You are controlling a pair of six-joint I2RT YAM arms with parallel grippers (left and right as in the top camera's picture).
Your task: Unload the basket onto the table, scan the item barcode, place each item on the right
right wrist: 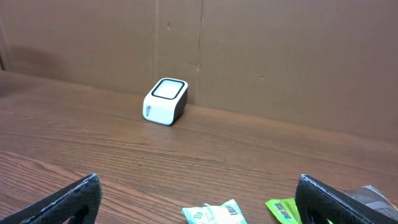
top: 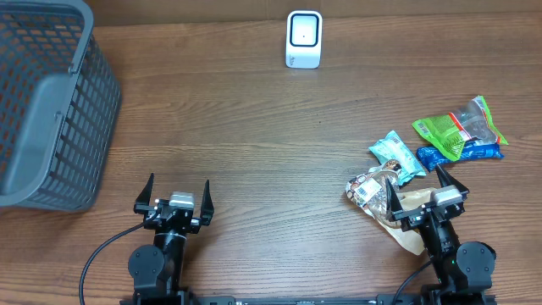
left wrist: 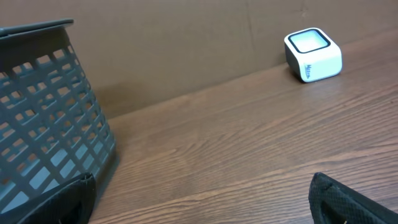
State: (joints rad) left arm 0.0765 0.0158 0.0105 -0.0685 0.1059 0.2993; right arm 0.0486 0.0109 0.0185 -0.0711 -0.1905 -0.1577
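Plainly, nothing is done yet. Your left gripper (top: 178, 180) and right gripper (top: 414, 174) stand released, empty. The snack packets (top: 396, 154) lie beside the right one, well apart from the scanner (top: 304, 39). Picking and scanning remain.

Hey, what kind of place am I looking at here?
Probably a mock shop checkout on a wooden table: a small white barcode scanner, a grey shopping basket and a cluster of snack packets. The cardboard backing suggests a test setup.
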